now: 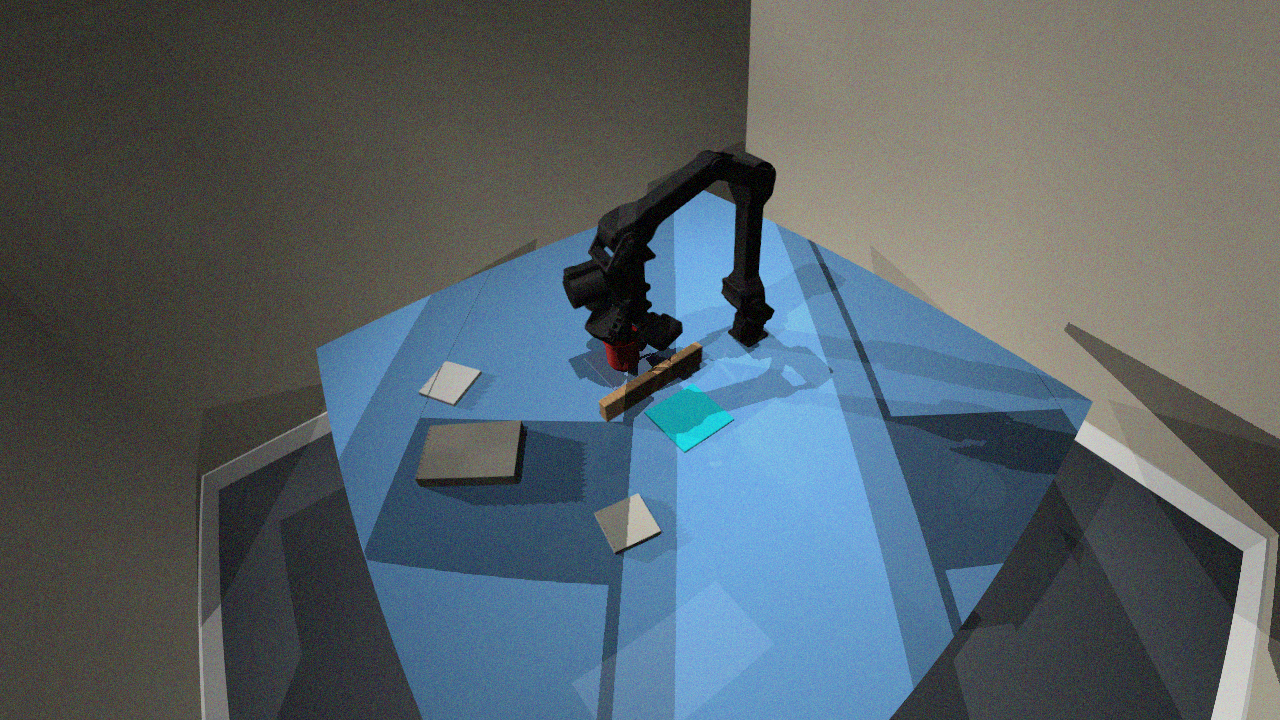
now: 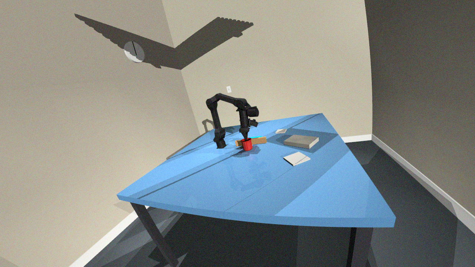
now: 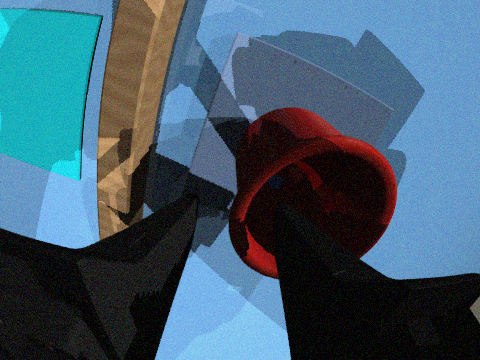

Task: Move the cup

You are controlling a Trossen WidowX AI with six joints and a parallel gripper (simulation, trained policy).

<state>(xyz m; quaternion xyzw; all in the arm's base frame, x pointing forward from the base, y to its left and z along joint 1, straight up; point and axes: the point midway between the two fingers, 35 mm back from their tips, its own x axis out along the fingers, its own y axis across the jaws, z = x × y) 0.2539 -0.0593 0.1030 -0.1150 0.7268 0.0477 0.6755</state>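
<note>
The red cup (image 1: 620, 352) (image 2: 246, 145) (image 3: 292, 122) stands upright on the greyish pad (image 3: 300, 75). A spot of blue shows inside it in the wrist view; the rest of its inside is dark. My gripper (image 3: 237, 208) (image 2: 246, 138) is partly open and points down at the cup. In the wrist view one fingertip overlaps the cup's mouth and the other is outside the cup, on the side toward the bar. Neither finger plainly grips the wall. The cyan pad (image 1: 689, 419) (image 2: 255, 137) (image 3: 45, 95) has nothing on it.
A wooden bar (image 1: 651, 383) (image 2: 260, 140) (image 3: 127, 65) lies between the two pads. A thick grey slab (image 1: 471, 452) (image 2: 300, 141) lies farther off on the blue table (image 1: 787, 537). One pale tile (image 1: 450, 382) (image 2: 296, 158) and another pale tile (image 1: 627, 523) (image 2: 281, 131) lie around it.
</note>
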